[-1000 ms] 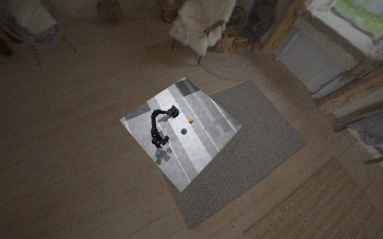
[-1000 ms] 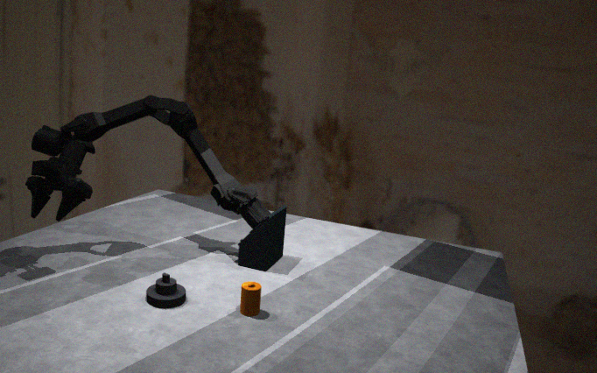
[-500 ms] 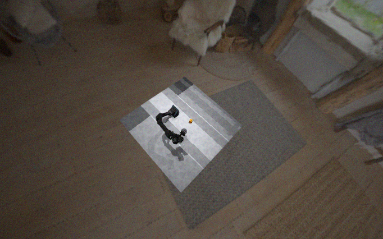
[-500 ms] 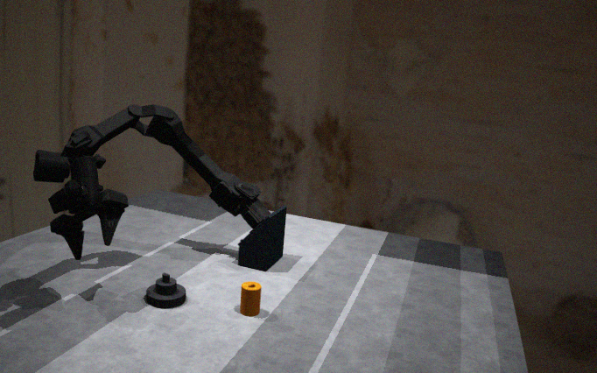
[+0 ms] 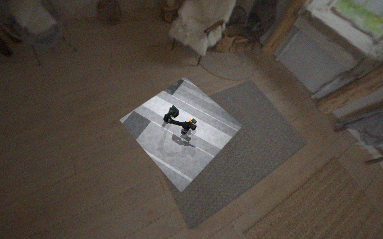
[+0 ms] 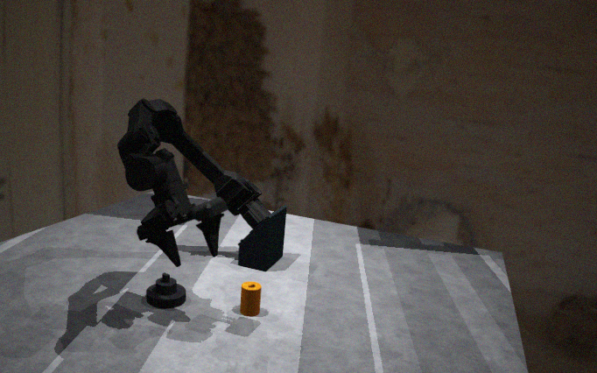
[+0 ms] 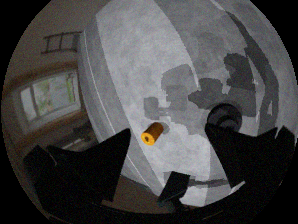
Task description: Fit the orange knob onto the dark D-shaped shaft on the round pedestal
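The orange knob [image 5: 190, 120] [image 6: 250, 299] [image 7: 153, 132] stands upright on the table, its hole facing up. The round dark pedestal [image 5: 183, 131] [image 6: 165, 296] [image 7: 224, 116] stands apart from it, left of it in the exterior view, with the short shaft [image 6: 165, 276] pointing up and bare. My gripper [image 6: 196, 260] [image 7: 169, 129] is open and empty, fingers pointing down, above table height. In the wrist view the knob shows between the fingertips but lower down, and the right fingertip overlaps the pedestal's near edge. The shaft's flat side cannot be made out.
The arm's dark base [image 5: 173, 110] [image 6: 262, 241] [image 7: 176, 186] stands on the striped grey table [image 5: 181, 175] [image 6: 338, 300], behind the knob and pedestal in the exterior view. Shadows of the arm fall around the pedestal and knob.
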Controlling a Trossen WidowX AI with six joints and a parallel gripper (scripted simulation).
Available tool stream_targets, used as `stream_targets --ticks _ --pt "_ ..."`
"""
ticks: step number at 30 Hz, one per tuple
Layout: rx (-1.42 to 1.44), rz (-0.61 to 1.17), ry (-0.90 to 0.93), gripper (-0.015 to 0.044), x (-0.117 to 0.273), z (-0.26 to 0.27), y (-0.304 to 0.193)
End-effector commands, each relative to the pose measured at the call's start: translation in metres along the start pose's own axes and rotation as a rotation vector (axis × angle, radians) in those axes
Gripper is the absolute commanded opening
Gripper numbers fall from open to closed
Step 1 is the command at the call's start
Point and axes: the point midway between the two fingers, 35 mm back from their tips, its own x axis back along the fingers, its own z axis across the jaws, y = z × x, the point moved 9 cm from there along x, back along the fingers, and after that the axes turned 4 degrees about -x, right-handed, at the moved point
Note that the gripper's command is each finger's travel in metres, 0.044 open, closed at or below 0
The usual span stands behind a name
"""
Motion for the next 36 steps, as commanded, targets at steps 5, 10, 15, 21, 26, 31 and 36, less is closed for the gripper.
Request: stream_targets --ticks 5,10,15,21,26,31,36 --pt "-0.002 0.008 -0.353 0.0440 -0.039 0.102 -0.079" --pt "0.007 -0.046 -0.450 0.0440 -0.049 0.120 -0.101" --pt "0.007 -0.046 -0.450 0.0440 -0.049 0.120 -0.100" --pt "0.007 -0.047 -0.450 0.0440 -0.070 0.109 -0.098" --pt "0.007 -0.047 -0.451 0.0440 -0.080 0.104 -0.098" --pt "0.007 -0.047 -0.452 0.0440 -0.094 0.098 -0.096" --pt "0.007 -0.047 -0.451 0.0440 -0.097 0.096 -0.095"
